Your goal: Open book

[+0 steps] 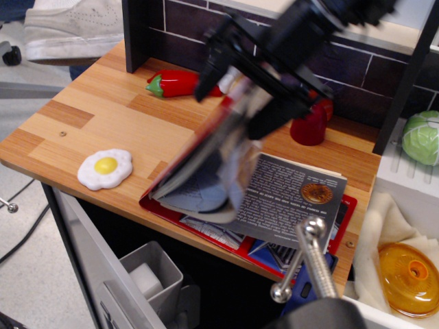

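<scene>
Wooden desk w/ dark brick backsplash carries the book at its front edge, lower half flat w/ a grey text page up, red cover and a sheaf of pages raised steeply at the left. Hand is motion-blurred at the cover's top edge and appears to pinch it, but jaw state can't be confirmed. Judged: cover is thin, semi-stiff and glossy, so likely slippery, pages floppy and bowing; best hold is the cover's free edge, mid-length, approx.
</scene>
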Robot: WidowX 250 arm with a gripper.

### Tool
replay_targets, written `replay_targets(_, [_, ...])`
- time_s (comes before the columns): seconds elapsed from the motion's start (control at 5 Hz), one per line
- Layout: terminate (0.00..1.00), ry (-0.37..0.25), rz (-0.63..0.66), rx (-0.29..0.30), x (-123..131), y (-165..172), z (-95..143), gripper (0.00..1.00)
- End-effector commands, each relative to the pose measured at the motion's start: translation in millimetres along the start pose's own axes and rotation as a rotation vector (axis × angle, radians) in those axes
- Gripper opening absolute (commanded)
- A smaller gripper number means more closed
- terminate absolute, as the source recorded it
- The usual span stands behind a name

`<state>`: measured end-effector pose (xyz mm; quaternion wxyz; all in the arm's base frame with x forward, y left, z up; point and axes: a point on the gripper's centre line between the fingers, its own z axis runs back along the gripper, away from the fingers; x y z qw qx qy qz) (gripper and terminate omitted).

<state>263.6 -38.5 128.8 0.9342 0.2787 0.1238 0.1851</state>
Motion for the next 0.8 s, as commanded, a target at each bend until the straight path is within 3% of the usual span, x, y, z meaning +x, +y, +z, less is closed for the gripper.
replay_targets(0.0, [0.0, 0.332, 0.144, -0.042, -1, 64, -6, 1.0])
replay_targets(0.2, [0.0, 0.303, 0.075, -0.074, 11, 101, -22, 1.0])
replay_targets(0.4, [0.0, 0.251, 0.047, -0.104, 25, 124, -20, 1.0])
replay_targets(0.6, [1.0, 0.224, 0.068, -0.108, 44, 150, -19, 1.0])
